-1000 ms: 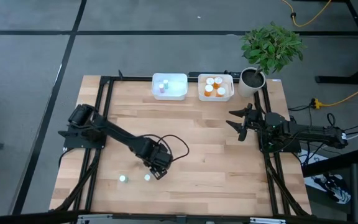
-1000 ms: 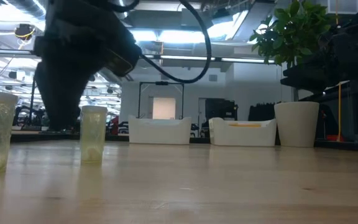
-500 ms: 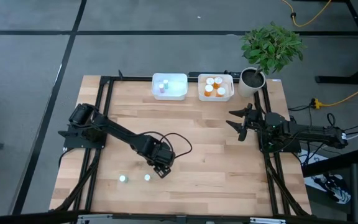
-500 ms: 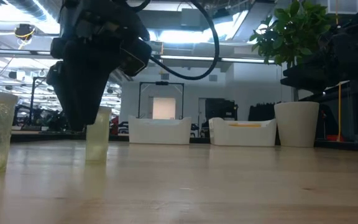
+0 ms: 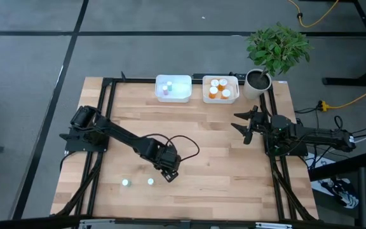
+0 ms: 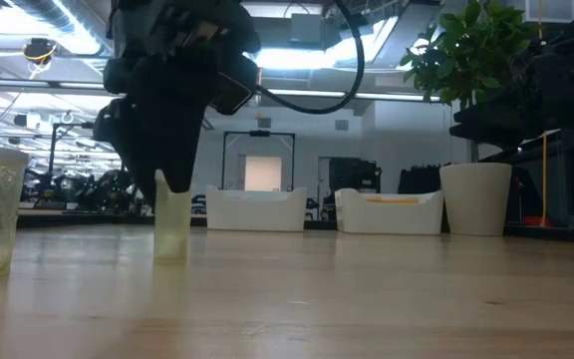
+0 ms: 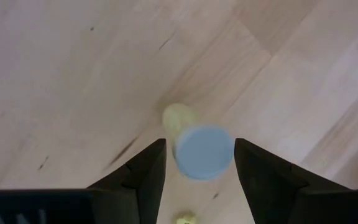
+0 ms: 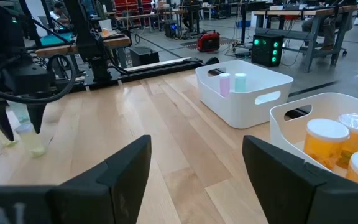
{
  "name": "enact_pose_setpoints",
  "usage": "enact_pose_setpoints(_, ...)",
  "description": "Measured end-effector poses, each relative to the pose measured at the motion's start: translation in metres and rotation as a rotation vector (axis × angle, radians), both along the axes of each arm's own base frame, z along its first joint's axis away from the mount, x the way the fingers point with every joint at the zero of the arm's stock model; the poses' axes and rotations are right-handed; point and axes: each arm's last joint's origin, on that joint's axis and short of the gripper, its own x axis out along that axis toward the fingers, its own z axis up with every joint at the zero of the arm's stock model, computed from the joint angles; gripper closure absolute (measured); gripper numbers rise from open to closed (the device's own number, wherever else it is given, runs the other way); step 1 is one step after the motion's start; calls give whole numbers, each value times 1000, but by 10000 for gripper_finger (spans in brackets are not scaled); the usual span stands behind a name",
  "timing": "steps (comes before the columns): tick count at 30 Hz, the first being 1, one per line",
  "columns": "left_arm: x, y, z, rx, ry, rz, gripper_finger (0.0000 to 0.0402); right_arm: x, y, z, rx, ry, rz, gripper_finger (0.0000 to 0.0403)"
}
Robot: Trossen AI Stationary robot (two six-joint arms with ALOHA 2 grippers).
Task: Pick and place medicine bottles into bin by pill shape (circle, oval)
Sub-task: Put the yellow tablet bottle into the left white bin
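pale green vial (image 7: pixel 180 118), blue cap (image 7: pixel 203 151)

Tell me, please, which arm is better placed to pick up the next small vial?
Left: the left gripper hangs open over a pale green vial, fingers either side. The right gripper waits far off near the bins.

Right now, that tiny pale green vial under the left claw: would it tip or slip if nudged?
Probably tips easily: the vial stands tall and narrow on the table. It looks like thin, see-through plastic, so likely light. Its smooth round sides between the left gripper fingers may slip.
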Motion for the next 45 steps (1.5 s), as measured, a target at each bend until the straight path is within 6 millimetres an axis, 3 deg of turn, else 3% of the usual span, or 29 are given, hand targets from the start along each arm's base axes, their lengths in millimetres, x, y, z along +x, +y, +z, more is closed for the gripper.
enact_pose_setpoints(39,-4,8,-2,25,60,29,219,0,0,0,0,0,0,148)
enact_pose_setpoints(45,-4,8,-1,25,60,29,245,0,0,0,0,0,0,148)
